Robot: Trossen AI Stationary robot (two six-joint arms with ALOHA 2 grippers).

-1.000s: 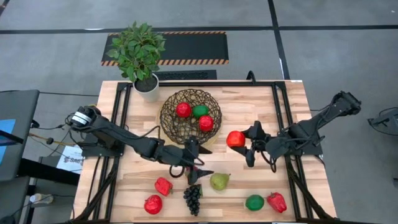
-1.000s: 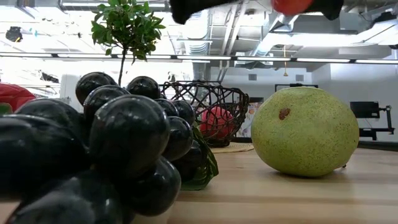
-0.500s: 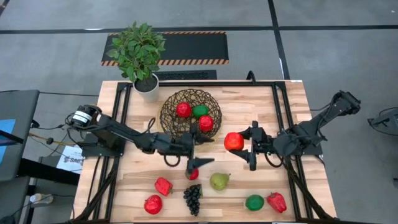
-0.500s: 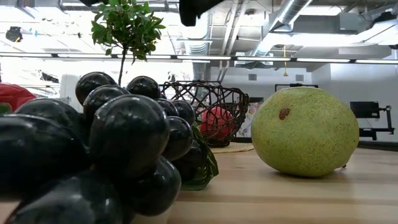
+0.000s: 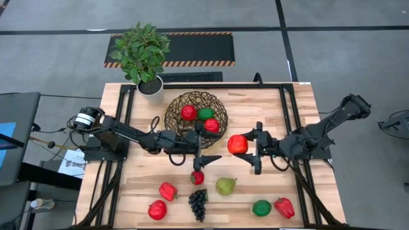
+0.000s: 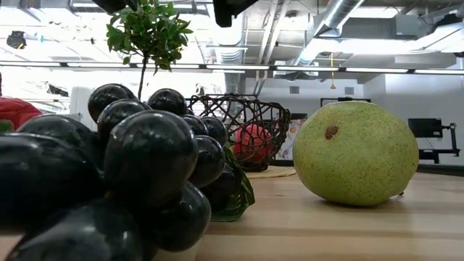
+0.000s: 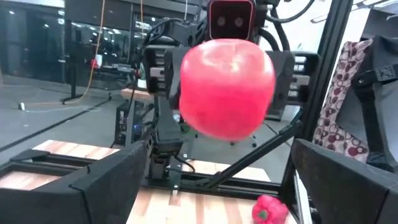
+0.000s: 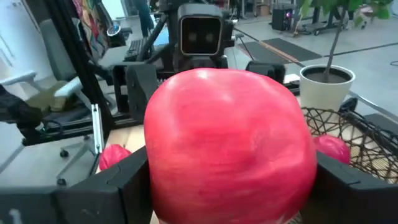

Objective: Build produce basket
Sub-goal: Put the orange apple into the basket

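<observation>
The right claw [image 5: 254,148] grips a red apple [image 5: 238,144] just beside the basket [image 5: 195,119], on the side away from the potted plant [image 5: 146,54]. The left claw [image 5: 203,148] stands wide and empty at the basket's near rim, facing the apple. Inside the basket lie two red fruits and a green one [image 5: 205,114]. On the wooden surface [image 5: 287,102] nearer the front, apart from the basket, are a small red piece [image 5: 197,177], a pear [image 5: 225,186], a grape bunch [image 5: 198,203], and other red and green pieces.
</observation>
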